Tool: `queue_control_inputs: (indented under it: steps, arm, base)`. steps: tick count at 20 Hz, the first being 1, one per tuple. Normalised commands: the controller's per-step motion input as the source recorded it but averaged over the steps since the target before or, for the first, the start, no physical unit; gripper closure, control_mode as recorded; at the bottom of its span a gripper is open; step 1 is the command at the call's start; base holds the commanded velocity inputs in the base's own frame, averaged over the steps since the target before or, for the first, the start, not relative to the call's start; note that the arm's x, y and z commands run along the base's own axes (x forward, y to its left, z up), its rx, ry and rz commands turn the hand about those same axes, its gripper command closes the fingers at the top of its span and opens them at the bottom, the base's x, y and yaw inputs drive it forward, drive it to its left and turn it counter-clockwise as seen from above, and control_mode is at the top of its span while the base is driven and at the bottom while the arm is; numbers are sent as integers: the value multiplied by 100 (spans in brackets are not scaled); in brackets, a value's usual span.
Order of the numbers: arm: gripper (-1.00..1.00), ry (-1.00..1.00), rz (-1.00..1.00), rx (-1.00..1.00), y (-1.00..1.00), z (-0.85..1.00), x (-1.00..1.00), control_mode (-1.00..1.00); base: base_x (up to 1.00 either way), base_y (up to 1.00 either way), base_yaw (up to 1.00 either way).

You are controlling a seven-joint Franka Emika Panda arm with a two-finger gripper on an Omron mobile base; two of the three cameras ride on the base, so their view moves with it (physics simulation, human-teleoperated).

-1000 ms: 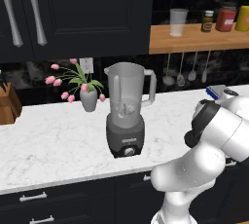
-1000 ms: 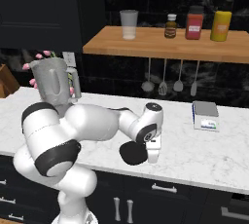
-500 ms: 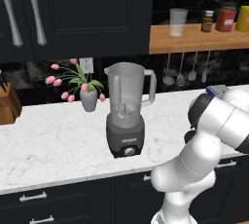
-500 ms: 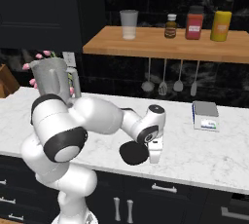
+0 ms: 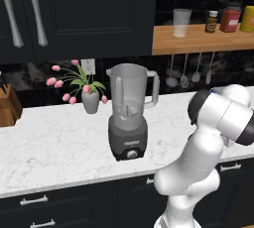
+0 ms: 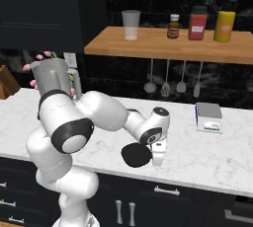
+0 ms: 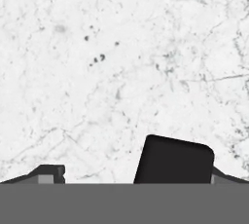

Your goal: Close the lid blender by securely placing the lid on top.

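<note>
My gripper hangs low over the bench, spread wide, grasping nothing.
The lid lies flat on the marble between my fingertips; the blender stands uncovered, well apart.

We can read no text anywhere. The brown bottle, the red jar and the yellow jar on the wooden shelf, high above and behind the gripper, carry pale labels, but their print is too small for us to make out. The blender, far to the gripper's side, has light marks above its front knob that we cannot read either.
</note>
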Motion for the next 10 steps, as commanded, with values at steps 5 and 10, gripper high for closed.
queue_control_inputs:
  steps: [5,10]
  arm:
    - [100,0,0,0,0,-20,9,-100]
    - [100,0,0,0,0,-3,0,-100]
  base:
    - [0,0,0]
    - [0,0,0]
